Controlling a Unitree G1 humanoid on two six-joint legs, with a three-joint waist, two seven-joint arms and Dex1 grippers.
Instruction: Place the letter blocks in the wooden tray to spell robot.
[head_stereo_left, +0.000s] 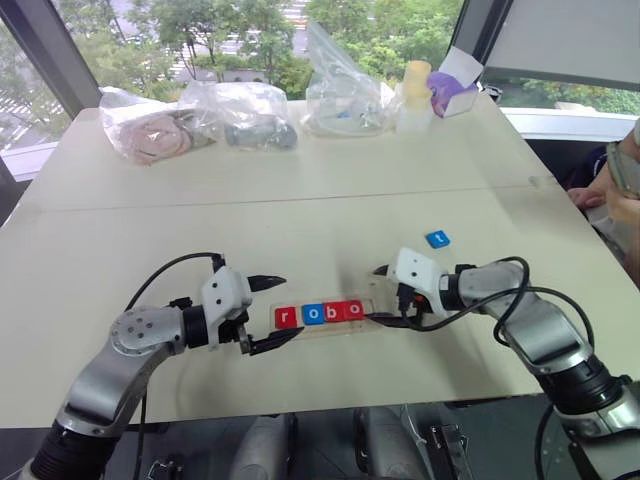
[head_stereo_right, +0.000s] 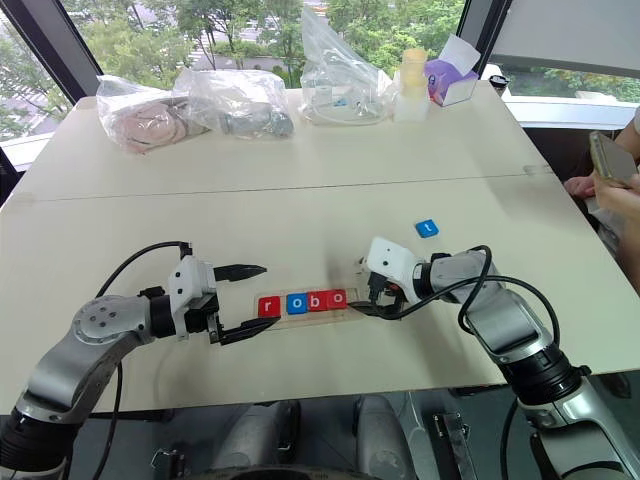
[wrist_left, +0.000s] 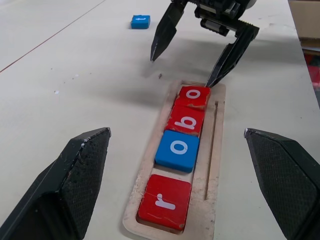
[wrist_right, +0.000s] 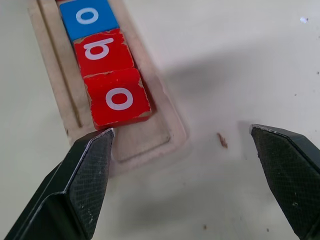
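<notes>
The wooden tray (wrist_left: 216, 150) lies near the table's front edge. It holds a red r block (head_stereo_left: 286, 317), a blue o block (head_stereo_left: 313, 314), a red b block (head_stereo_left: 334, 312) and a red o block (head_stereo_left: 353, 310) in a row, with its right end bare. A blue t block (head_stereo_left: 438, 238) lies flat on the table, behind and to the right of the tray. My left gripper (head_stereo_left: 290, 307) stands open at the tray's left end, holding nothing. My right gripper (head_stereo_left: 375, 293) is open and empty over the tray's right end, one fingertip (wrist_left: 210, 84) close to the red o.
Several clear plastic bags (head_stereo_left: 240, 115) line the table's back edge, with a pale bottle (head_stereo_left: 415, 95) and a purple box (head_stereo_left: 455, 90) beside them. A person's hand with a phone (head_stereo_right: 610, 160) shows at the right edge. Bare tabletop surrounds the tray.
</notes>
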